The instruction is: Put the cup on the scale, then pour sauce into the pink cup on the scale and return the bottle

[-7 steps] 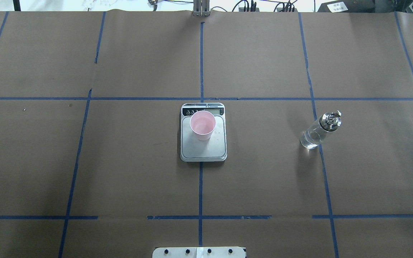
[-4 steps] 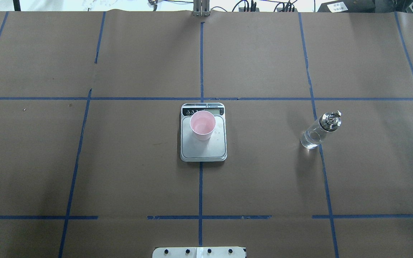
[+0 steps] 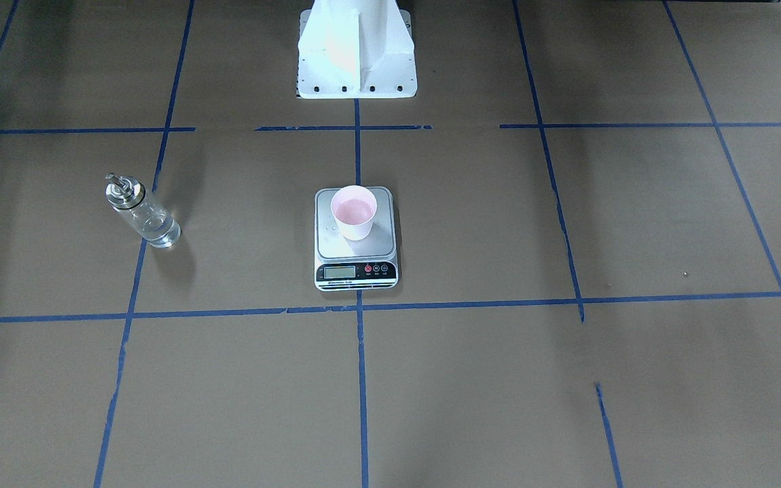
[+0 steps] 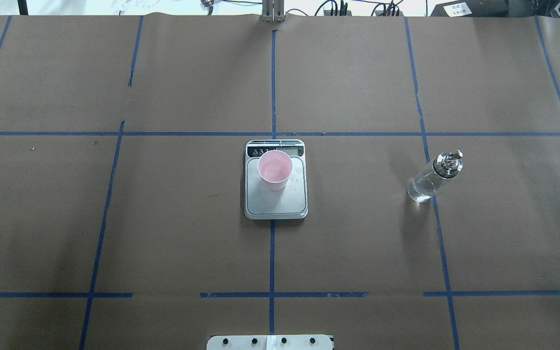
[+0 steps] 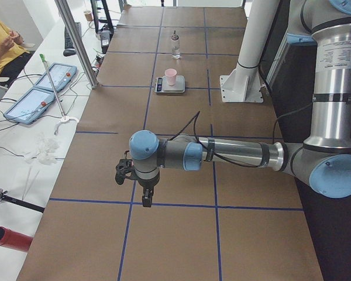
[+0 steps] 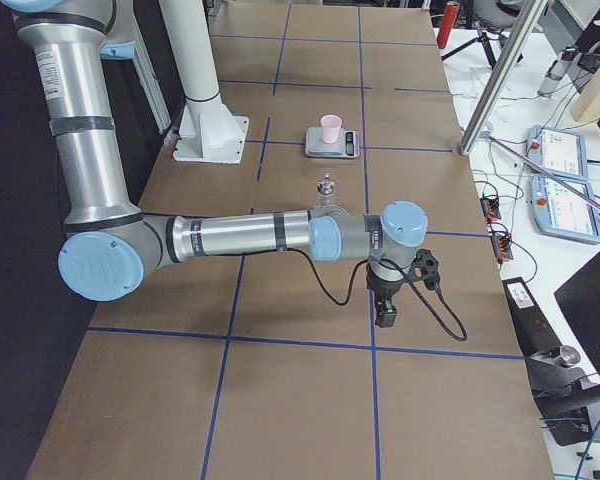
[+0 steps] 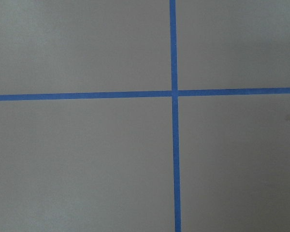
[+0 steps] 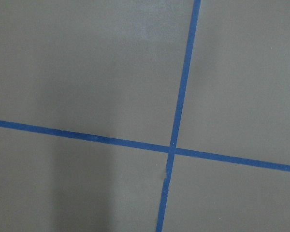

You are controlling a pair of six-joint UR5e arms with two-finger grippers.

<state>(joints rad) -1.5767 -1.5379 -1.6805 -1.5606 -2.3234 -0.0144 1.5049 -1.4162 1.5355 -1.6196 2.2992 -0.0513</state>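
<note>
The pale pink cup stands upright on the silver-grey scale at the table's middle, also in the front view. The clear glass bottle with its silver spout cap stands upright on the table to the right of the scale, well apart from it, with clear sauce in its lower part. Both grippers are far from them, out at the table's ends. The left gripper and the right gripper point down at bare paper. I cannot tell whether either is open or shut.
Brown paper with blue tape lines covers the table. The white robot base stands on the near side of the scale. Tablets, a metal pole and a seated person are beyond the table's far long edge.
</note>
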